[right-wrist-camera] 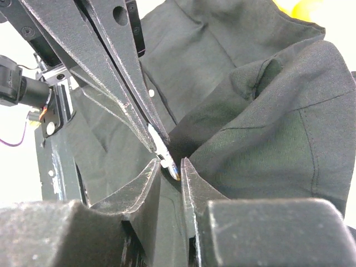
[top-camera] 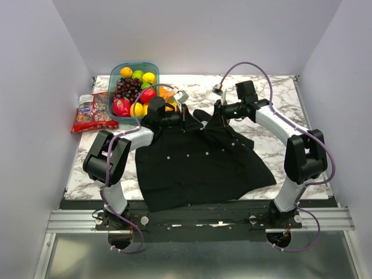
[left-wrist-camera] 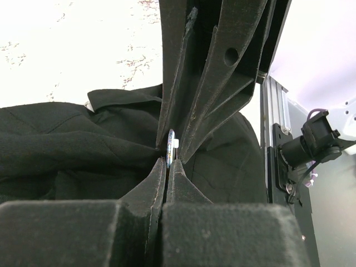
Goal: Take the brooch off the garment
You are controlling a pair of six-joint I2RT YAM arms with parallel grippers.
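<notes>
The black garment (top-camera: 197,163) lies spread on the marble table (top-camera: 273,87), its collar end at the back. The brooch (left-wrist-camera: 171,146), a thin silvery disc seen edge-on, stands at a raised fold of cloth. My left gripper (left-wrist-camera: 167,161) is shut on it from one side. My right gripper (right-wrist-camera: 170,162) meets it from the other side, its jaws drawn in narrowly round the yellowish-rimmed brooch (right-wrist-camera: 173,168). Both sets of fingertips meet over the collar in the top view, left gripper (top-camera: 196,116) and right gripper (top-camera: 203,115). The brooch itself shows small and whitish there.
A teal tub of fruit (top-camera: 135,87) stands at the back left, close behind my left wrist. A red snack bag (top-camera: 90,113) lies left of it. A metal rail (top-camera: 197,220) runs along the near table edge.
</notes>
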